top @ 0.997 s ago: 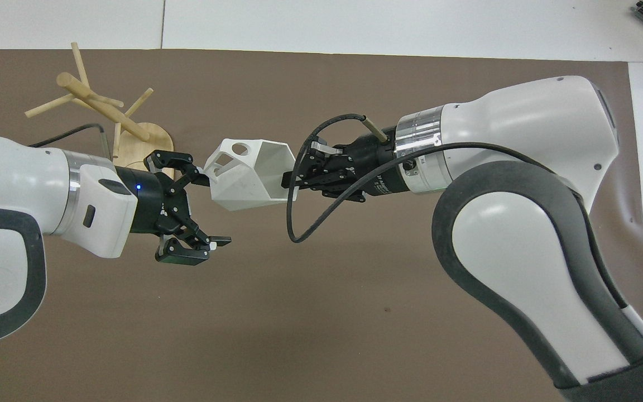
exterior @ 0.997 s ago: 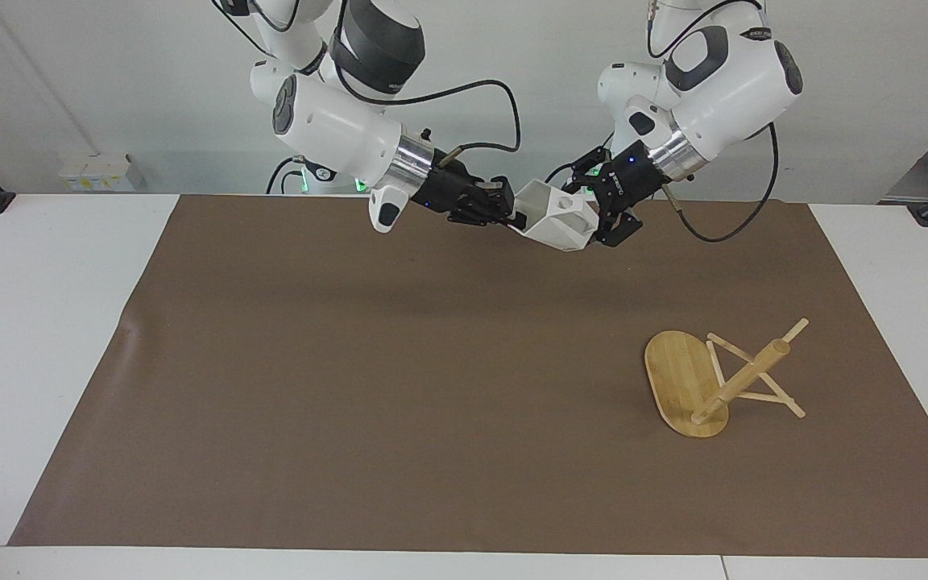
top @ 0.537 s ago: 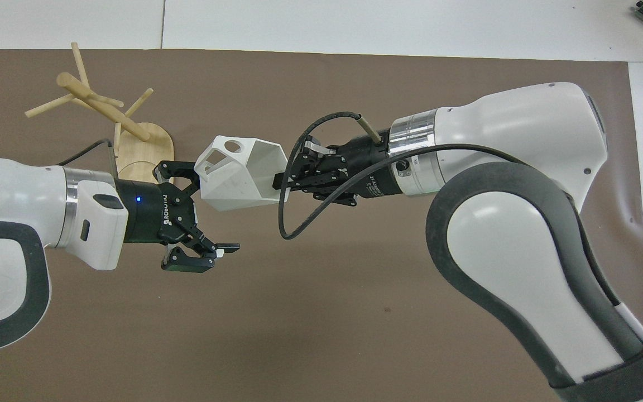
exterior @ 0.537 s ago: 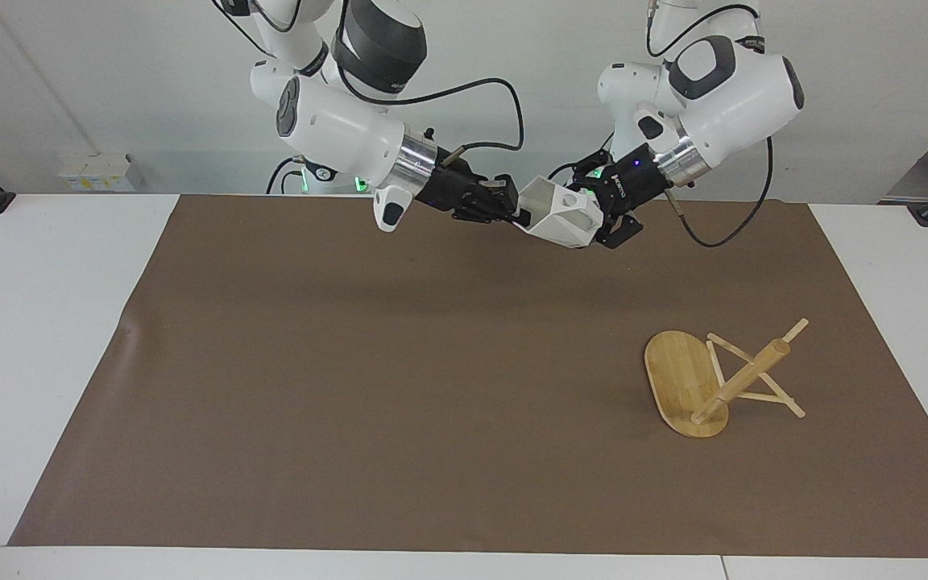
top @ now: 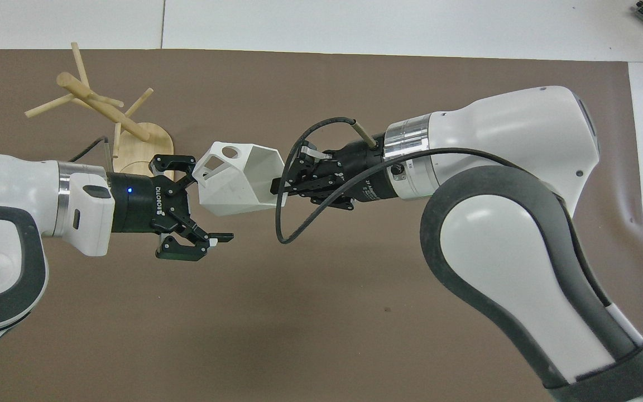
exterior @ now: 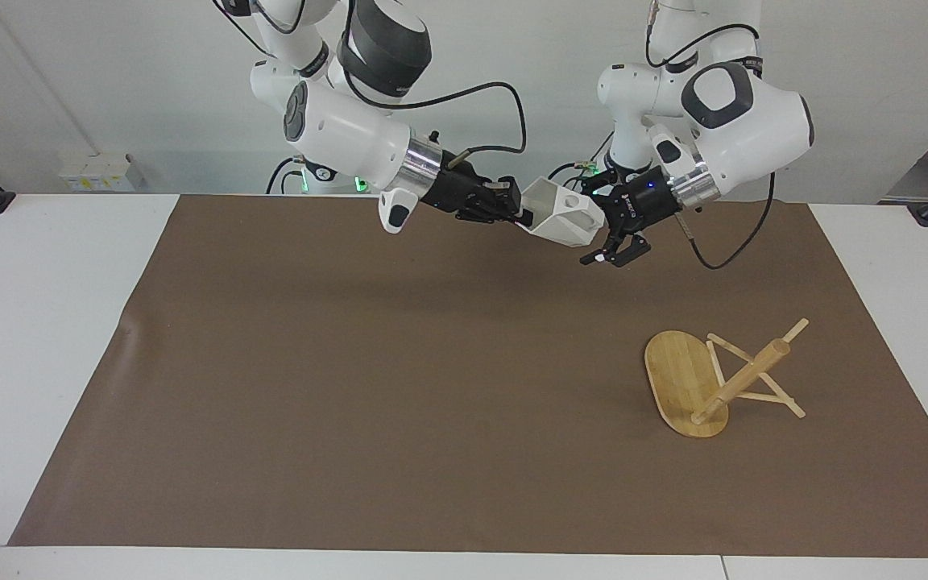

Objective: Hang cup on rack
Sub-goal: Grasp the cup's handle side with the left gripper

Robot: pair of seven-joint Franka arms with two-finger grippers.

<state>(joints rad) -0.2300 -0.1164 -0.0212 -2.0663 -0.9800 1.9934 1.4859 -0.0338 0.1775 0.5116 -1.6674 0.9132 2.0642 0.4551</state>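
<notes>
right gripper [exterior: 519, 211] gripping cup [exterior: 559, 219], rack [exterior: 718, 379] upright

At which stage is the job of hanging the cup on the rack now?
Done: the cup is lifted off the table, the right gripper shut on its rim. In hand: a handover, as the open left gripper sits at the handle end without gripping. Left: the left gripper closes, the right one releases, and the cup goes onto a peg of the rack, which stands bare toward the left arm's end.

robotics lab — two white arms, plain wall, brown mat [exterior: 351, 387] on white table [exterior: 45, 322]
</notes>
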